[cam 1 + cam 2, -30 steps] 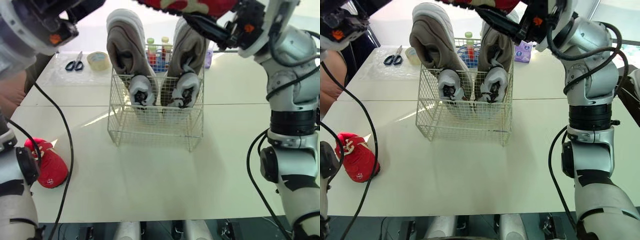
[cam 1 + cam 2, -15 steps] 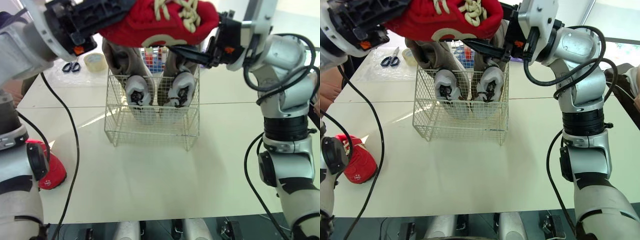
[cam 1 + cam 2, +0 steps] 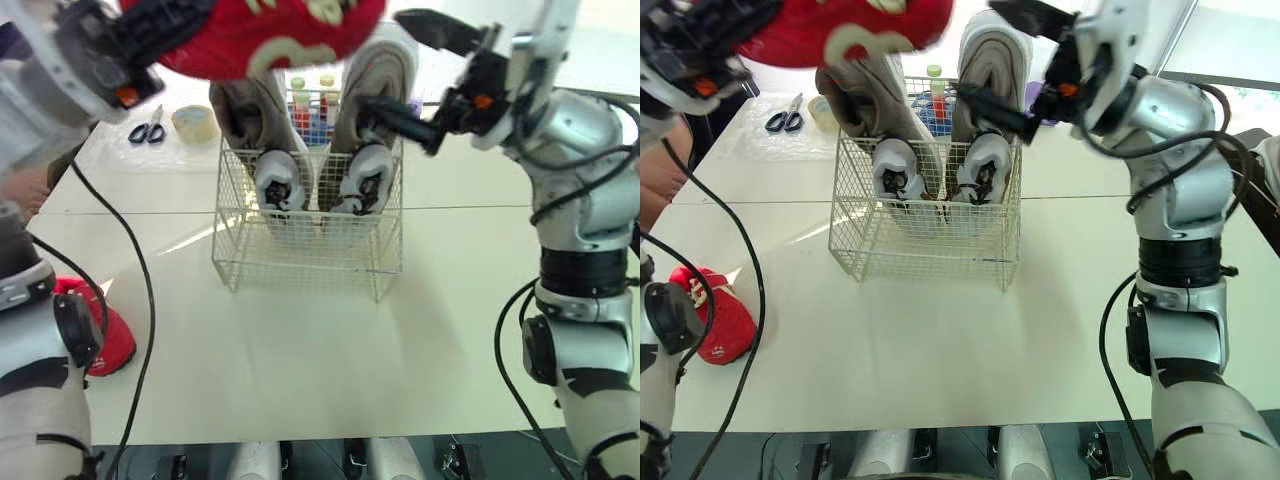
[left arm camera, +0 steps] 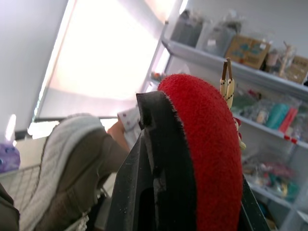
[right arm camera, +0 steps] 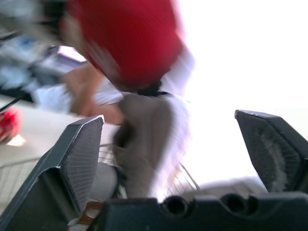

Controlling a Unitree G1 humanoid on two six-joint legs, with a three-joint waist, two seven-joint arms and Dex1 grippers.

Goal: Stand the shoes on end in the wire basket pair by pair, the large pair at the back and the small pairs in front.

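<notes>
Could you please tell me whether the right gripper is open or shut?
Open: the right gripper has its black fingers spread wide apart, gripping nothing.

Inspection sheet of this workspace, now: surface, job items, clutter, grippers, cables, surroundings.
Surface: white table, no spills seen.
Job's things: wire basket holds the large grey-brown pair on end at the back, with the small grey pair in front. One red shoe is held above the basket. The second red shoe lies on the table at the robot's left.
Clutter: scissors, tape roll, bottles behind the basket.
Grippers: left gripper shut on the red shoe; right gripper open, empty.
Cables: black cable hanging from the left arm over the table.
Surroundings: shelves of boxes; a person's arm at the left.
</notes>
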